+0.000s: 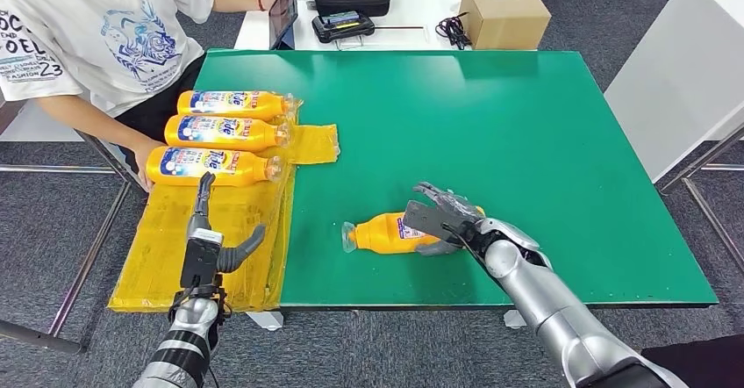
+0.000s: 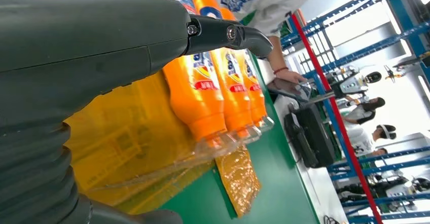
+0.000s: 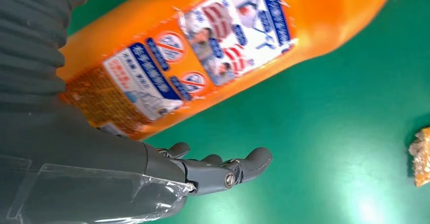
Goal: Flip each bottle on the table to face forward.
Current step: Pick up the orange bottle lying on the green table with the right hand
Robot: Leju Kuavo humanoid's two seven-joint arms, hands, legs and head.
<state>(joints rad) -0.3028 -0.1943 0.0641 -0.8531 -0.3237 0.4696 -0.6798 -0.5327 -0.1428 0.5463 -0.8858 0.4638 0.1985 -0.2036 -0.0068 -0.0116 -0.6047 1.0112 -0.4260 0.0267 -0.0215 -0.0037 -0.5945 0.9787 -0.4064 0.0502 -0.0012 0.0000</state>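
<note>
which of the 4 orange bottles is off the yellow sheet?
The lone orange bottle lying on the bare green table, under the right hand, cap toward the robot's left. The other three lie in a row on the yellow sheet, caps pointing right.

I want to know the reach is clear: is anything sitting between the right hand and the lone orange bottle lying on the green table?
Nothing visible is in the way. The right hand is already at the lone bottle, fingers spread over its wide end, with only bare green table around it. The three other bottles lie apart on the yellow sheet.
</note>
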